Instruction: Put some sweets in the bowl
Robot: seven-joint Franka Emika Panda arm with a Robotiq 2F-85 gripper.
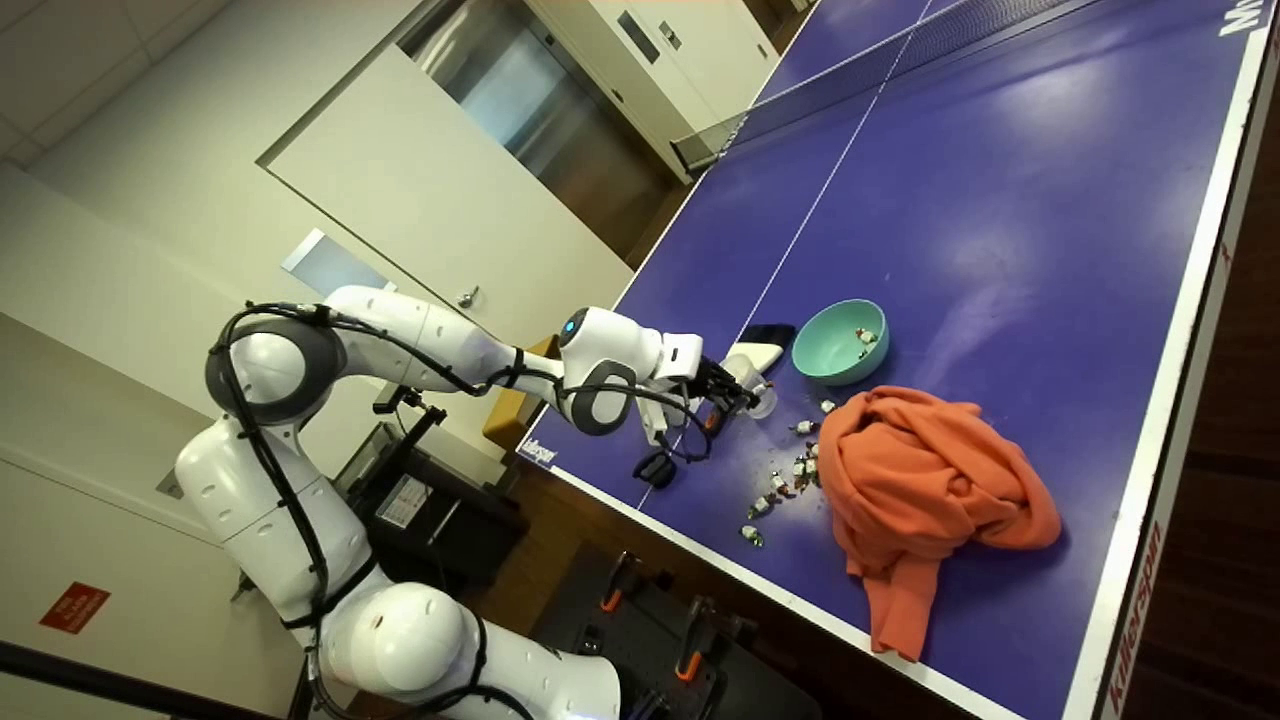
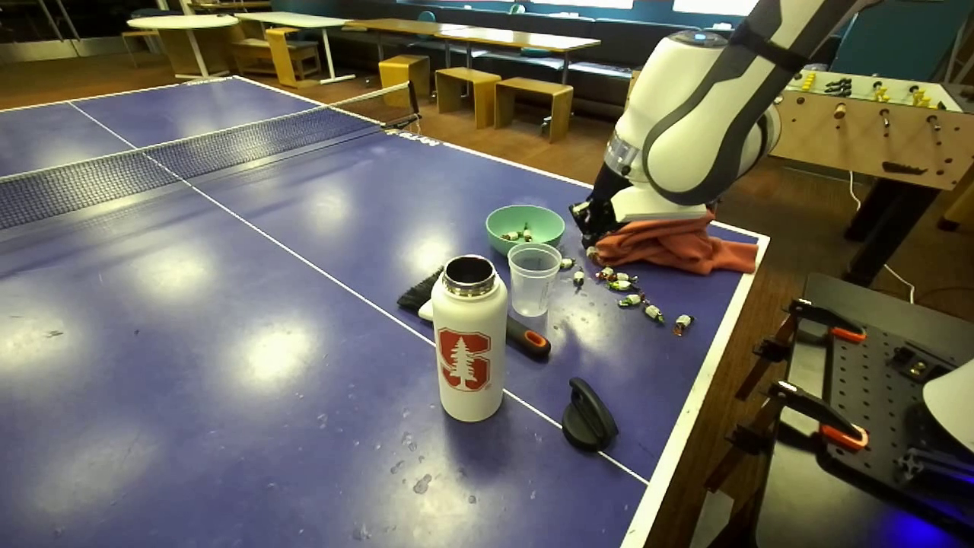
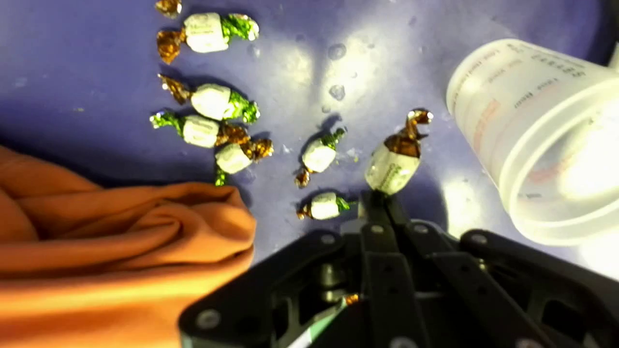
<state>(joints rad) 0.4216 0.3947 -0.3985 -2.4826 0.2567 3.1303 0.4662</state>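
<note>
My gripper [image 3: 382, 199] is shut on one wrapped sweet [image 3: 393, 169] in the wrist view. It grips one end, and the white body and brown twist stick out past the fingertips, above the table. In both exterior views the gripper [image 1: 748, 402] [image 2: 592, 237] is over the table near the bowl. The bowl [image 1: 825, 352] is round and mint green, with a few sweets [image 2: 526, 234] inside. A sliver of the bowl [image 3: 321, 327] shows behind the fingers in the wrist view. Several loose sweets [image 3: 205, 33] in white, green and brown wrappers lie on the blue table, also in both exterior views.
An orange sweater [image 1: 930, 490] lies beside the sweets. A clear plastic cup [image 2: 531, 285] stands by the bowl, right of the gripper in the wrist view [image 3: 520, 121]. A white bottle [image 2: 470, 354], a brush handle [image 2: 529, 340] and a black lid [image 2: 590, 422] are nearby.
</note>
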